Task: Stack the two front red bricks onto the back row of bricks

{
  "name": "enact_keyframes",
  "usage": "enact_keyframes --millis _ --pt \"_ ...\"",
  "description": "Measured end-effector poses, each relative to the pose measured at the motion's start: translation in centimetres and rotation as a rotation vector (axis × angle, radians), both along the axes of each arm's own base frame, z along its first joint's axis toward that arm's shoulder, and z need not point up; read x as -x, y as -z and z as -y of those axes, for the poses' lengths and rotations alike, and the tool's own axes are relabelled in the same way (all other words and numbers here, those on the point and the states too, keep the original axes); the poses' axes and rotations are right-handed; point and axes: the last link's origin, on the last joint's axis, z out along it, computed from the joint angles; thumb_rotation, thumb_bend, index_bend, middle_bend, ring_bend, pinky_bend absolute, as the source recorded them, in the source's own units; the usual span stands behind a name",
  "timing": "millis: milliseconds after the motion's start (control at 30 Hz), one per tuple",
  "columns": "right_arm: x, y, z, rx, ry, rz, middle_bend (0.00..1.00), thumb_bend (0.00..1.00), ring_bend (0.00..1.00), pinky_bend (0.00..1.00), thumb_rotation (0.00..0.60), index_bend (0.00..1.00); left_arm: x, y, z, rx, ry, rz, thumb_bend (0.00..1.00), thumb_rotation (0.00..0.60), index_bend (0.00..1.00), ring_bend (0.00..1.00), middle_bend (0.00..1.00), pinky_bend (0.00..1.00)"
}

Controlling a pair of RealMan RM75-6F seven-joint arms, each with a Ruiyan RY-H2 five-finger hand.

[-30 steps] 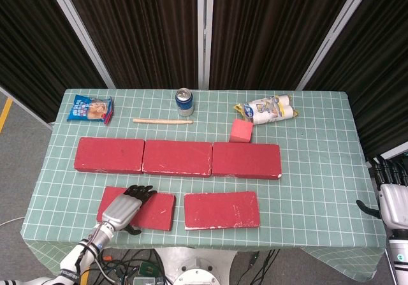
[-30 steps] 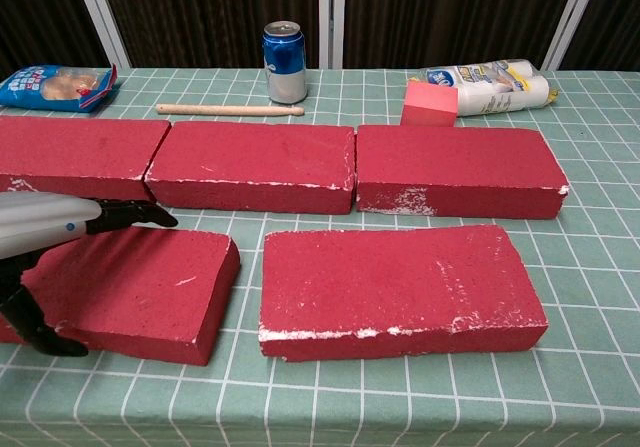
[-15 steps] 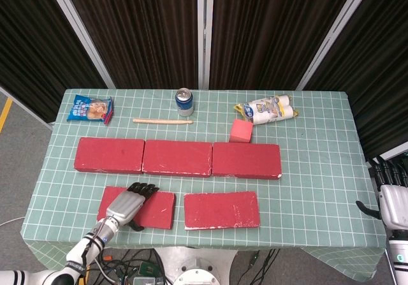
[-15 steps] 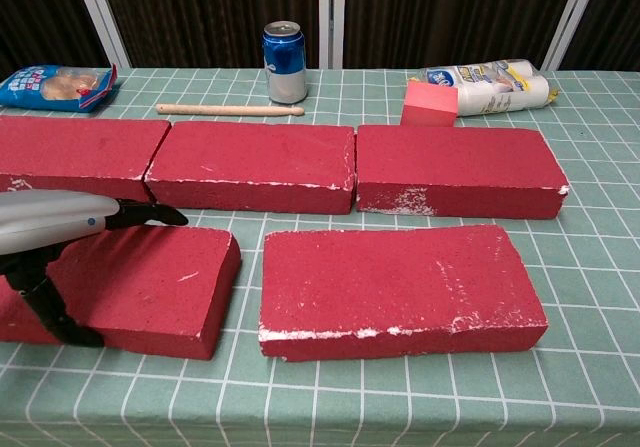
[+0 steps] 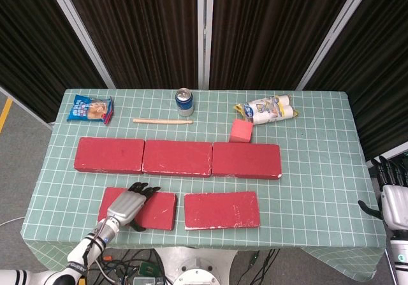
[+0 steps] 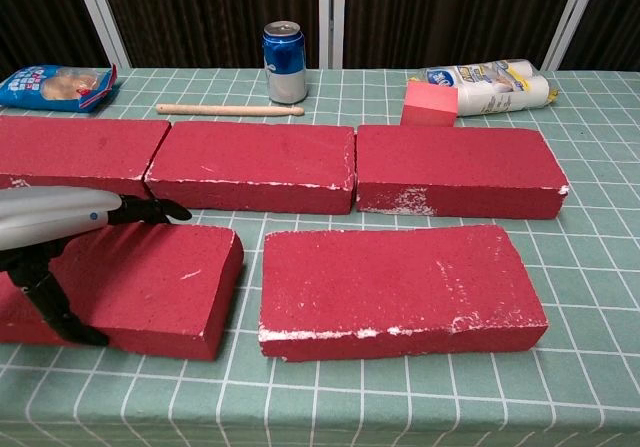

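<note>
Three red bricks form the back row (image 5: 177, 157) across the middle of the table, also visible in the chest view (image 6: 250, 162). In front lie two more. My left hand (image 5: 127, 206) grips the front left brick (image 5: 159, 211): in the chest view the fingers (image 6: 150, 210) reach over its far edge and the thumb presses its near face, on the brick (image 6: 160, 287). The front right brick (image 5: 222, 209) lies flat and untouched (image 6: 395, 287). My right hand (image 5: 393, 196) hangs off the table's right edge, fingers apart, holding nothing.
Behind the back row stand a blue can (image 5: 184, 102), a wooden stick (image 5: 162, 121), a snack bag (image 5: 90, 109), a white packet (image 5: 268, 110) and a small red cube (image 5: 240, 131) touching the right brick's far side. The green grid cloth (image 5: 319, 189) is bare at the right.
My left hand has slid a little forward and right on the front left brick, and the brick has shifted slightly right with it. The right hand has barely moved.
</note>
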Motion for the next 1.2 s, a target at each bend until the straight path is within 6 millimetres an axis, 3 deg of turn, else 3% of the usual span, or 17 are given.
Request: enact_keyframes --millis 167,300,567,933,1200 --pt "0.0 -0.2 0.1 0.007 -0.001 0.000 0.00 0.08 0.00 0.00 0.600 0.00 -1.0 -1.3 0.4 -0.005 0.018 0.021 0.09 0.600 0.04 0.00 0.19 0.00" --pt "-0.1 -0.4 0.1 0.016 -0.005 0.002 0.00 0.08 0.00 0.00 0.600 0.00 -1.7 -3.1 -0.5 -0.048 0.052 0.010 0.09 0.600 0.04 0.00 0.19 0.00" --pt "-0.8 -1.5 0.3 0.039 -0.028 0.003 0.00 0.08 0.00 0.00 0.600 0.00 -3.4 -5.6 -5.7 -0.137 0.067 0.024 0.09 0.600 0.07 0.00 0.20 0.00" --pt "-2.5 -2.9 0.5 0.065 -0.061 -0.016 0.00 0.08 0.00 0.00 0.600 0.00 -4.1 -4.8 -13.7 -0.087 0.024 0.008 0.09 0.600 0.08 0.00 0.19 0.00" --pt "-2.3 -2.4 0.7 0.049 -0.047 -0.017 0.00 0.08 0.00 0.00 0.600 0.00 -3.9 -3.4 -16.3 -0.070 -0.021 0.011 0.09 0.600 0.08 0.00 0.19 0.00"
